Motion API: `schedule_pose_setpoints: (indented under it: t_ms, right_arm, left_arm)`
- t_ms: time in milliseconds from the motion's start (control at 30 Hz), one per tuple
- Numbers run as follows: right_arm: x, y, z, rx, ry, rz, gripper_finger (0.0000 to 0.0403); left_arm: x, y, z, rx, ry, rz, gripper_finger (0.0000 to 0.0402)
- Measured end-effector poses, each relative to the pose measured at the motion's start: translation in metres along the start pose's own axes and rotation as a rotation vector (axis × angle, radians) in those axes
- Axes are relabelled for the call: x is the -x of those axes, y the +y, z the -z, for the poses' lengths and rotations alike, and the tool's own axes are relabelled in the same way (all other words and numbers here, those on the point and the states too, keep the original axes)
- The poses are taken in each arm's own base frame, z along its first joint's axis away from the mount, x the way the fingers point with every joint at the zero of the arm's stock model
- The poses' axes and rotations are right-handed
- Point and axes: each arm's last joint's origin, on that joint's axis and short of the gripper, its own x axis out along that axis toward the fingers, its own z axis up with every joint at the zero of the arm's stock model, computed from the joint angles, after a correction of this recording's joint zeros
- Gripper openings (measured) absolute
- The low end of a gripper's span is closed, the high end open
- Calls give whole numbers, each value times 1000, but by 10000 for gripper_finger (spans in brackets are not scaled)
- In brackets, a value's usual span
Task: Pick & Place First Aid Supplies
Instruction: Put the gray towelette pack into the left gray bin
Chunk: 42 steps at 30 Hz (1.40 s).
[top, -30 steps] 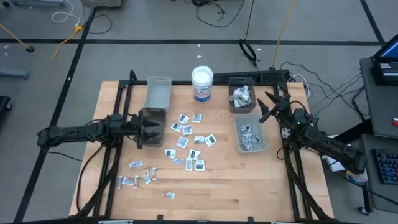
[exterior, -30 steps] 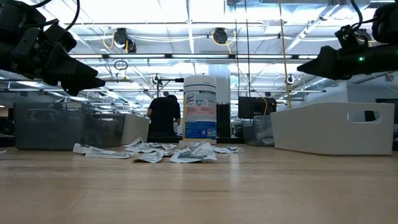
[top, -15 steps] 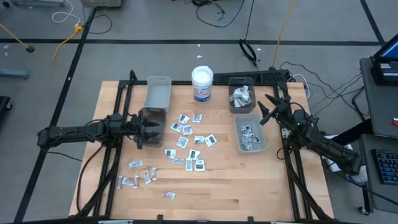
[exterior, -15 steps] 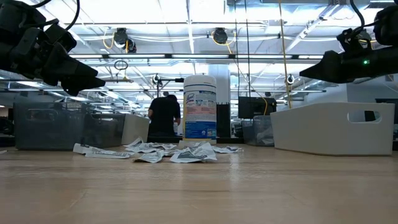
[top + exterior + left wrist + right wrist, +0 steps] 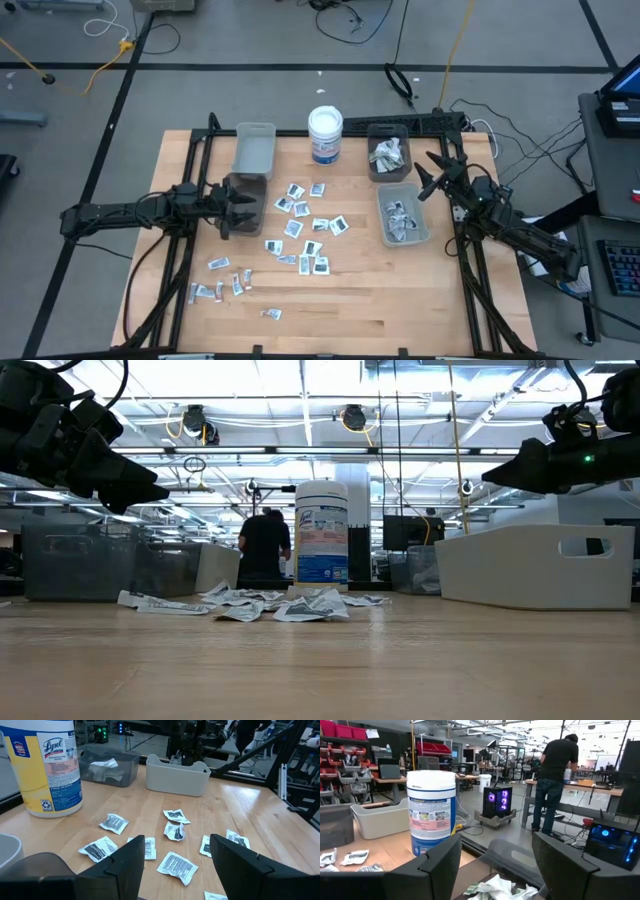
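The wooden table carries the first aid packets scattered across its middle between the two arms, with a smaller bunch nearer the front left, and some already lying in the bins on the right side. The left gripper hangs just beside the left edge of that scatter, fingers spread and empty, so the nearest packets lie straight ahead of its fingers and slightly below. The right gripper, also spread and empty, hovers by the right-hand bins, farther from the loose packets, so the left arm looks better placed for the next pick.
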Motion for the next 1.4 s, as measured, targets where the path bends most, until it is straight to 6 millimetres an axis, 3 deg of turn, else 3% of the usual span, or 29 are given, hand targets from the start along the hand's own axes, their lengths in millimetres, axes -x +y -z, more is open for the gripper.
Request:
schedule_pose_setpoints:
  t_ms: [833,1067,1233,1400]
  right_arm:
    - [0,0,-1,1,-6,0,238]
    - [0,0,-1,1,-6,0,238]
    - [0,0,-1,1,-6,0,238]
    - [0,0,-1,1,-6,0,238]
  left_arm:
    - [0,0,0,0,-1,0,230]
    - [-1,0,0,140,29,-4,230]
    - [-2,-2,-29,153,89,-72,230]
    - [-11,-4,-56,183,299,-165,230]
